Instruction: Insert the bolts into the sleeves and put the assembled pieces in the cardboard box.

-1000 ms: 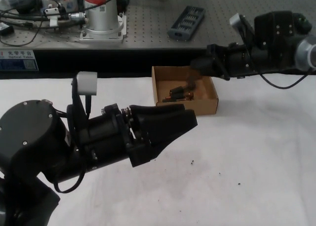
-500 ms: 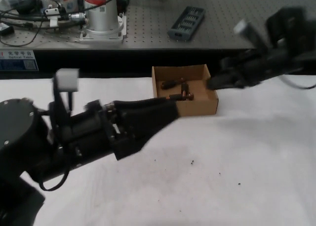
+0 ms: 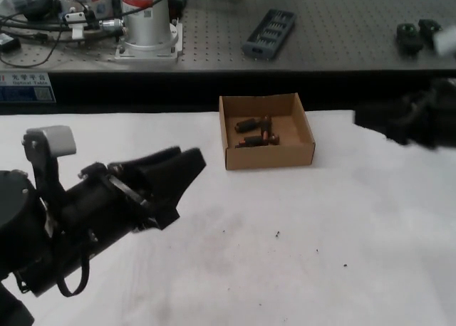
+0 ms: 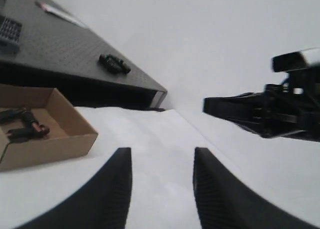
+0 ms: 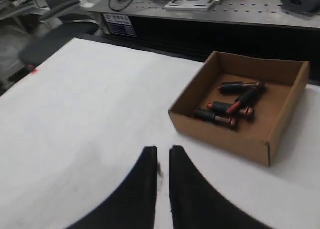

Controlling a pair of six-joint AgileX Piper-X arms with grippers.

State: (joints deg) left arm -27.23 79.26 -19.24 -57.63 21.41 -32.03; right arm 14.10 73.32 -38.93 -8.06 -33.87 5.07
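The cardboard box (image 3: 267,157) sits at the back middle of the white table and holds several dark bolt-and-sleeve pieces (image 3: 255,134) with orange ends. My left gripper (image 3: 187,164) is well above the table at the left, well short of the box, open and empty. In the left wrist view its fingers (image 4: 162,154) are spread, with the box (image 4: 55,144) and the pieces (image 4: 25,124) off to one side and the right gripper (image 4: 210,105) farther off. My right arm (image 3: 406,119) is at the right edge. The right gripper (image 5: 163,150) is shut and empty, the box (image 5: 220,134) and pieces (image 5: 230,109) ahead of it.
Behind the table runs a dark perforated bench with a grey slotted rack (image 3: 269,30), a metal post (image 3: 146,20) with cables, and small black parts (image 3: 410,34). White cloth (image 3: 285,255) covers the table in front of the box.
The right gripper, over the box a second ago, has pulled away to the right. The left arm has drawn back to the left, away from the box.
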